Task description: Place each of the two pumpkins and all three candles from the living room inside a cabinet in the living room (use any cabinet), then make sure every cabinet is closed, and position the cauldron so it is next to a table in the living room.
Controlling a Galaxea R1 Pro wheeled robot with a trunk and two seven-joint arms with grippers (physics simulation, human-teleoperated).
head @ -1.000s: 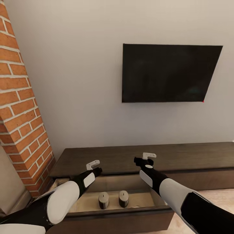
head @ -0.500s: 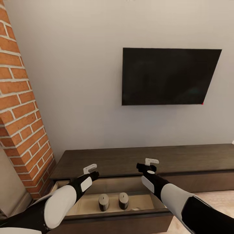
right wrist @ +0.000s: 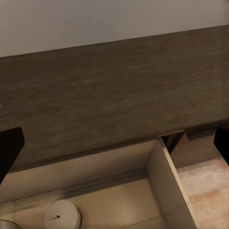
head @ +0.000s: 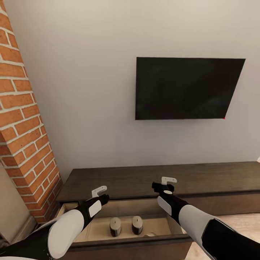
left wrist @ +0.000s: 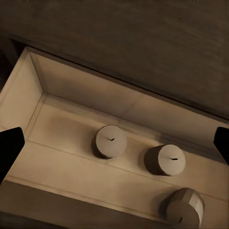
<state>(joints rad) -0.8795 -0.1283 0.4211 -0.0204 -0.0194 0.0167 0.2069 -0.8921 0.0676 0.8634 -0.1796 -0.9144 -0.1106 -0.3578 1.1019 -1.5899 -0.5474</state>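
Beige drawer (left wrist: 71,157) holds three candles (left wrist: 109,141); you've drawn both empty, wide-jawed grippers (head: 99,190) (head: 167,182) back, pumpkins next.

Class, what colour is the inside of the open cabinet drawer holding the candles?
Pale beige inside the drawer, against the dark-brown cabinet; the left wrist view shows it best, around the candles.

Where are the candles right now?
All three candles sit inside the cabinet's open drawer, below and between both grippers in the head view, under the wall TV.
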